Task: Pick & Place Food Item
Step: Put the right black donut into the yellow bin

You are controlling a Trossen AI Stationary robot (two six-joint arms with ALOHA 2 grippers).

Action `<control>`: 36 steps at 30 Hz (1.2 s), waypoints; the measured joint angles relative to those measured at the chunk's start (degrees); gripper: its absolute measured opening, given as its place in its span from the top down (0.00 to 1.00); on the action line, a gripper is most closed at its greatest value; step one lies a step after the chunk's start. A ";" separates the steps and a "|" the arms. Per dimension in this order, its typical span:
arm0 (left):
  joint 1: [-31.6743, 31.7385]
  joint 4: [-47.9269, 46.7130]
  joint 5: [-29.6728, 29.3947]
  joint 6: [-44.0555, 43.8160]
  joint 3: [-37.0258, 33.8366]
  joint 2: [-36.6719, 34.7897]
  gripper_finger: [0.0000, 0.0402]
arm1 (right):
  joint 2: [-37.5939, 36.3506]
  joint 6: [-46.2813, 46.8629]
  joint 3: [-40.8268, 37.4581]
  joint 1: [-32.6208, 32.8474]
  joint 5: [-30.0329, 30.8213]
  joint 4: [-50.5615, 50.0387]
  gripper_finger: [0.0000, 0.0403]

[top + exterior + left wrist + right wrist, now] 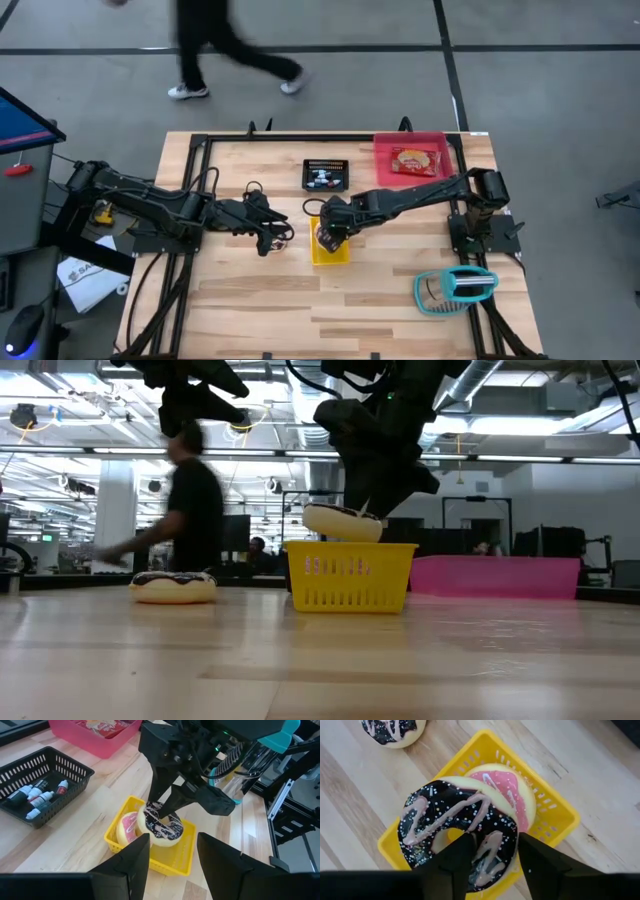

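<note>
A yellow basket (331,250) stands at the table's middle with a pink-iced donut (512,790) lying in it. A chocolate-iced donut (455,827) lies tilted on top of the pink one and sticks up over the basket's rim (342,520). My right gripper (495,862) points down at it, fingers apart, astride the donut's ring. Another chocolate donut (173,586) rests flat on the table left of the basket. My left gripper (172,855) hovers open above the table, left of the basket, holding nothing. My right gripper comes from above with one finger (455,860) at the chocolate donut's hole and the other (535,862) outside its rim, the ring's near part (492,847) between them. Whether the fingers touch it I cannot tell. The donut leans on the pink donut.
A black basket (326,175) of small bottles stands behind the yellow one, and a pink tray (410,158) with a packet is at the far right. A teal object (455,288) lies at the near right. A person walks beyond the table's far edge.
</note>
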 joint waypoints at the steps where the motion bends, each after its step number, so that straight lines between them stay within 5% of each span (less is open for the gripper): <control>1: 0.00 -0.01 0.00 -0.01 0.00 0.00 0.60 | 0.01 -0.02 0.01 0.01 0.00 0.00 0.62; 36: 0.00 0.01 -0.19 0.01 -0.04 0.00 0.60 | -0.22 3.93 -0.01 -0.55 2.83 1.11 0.57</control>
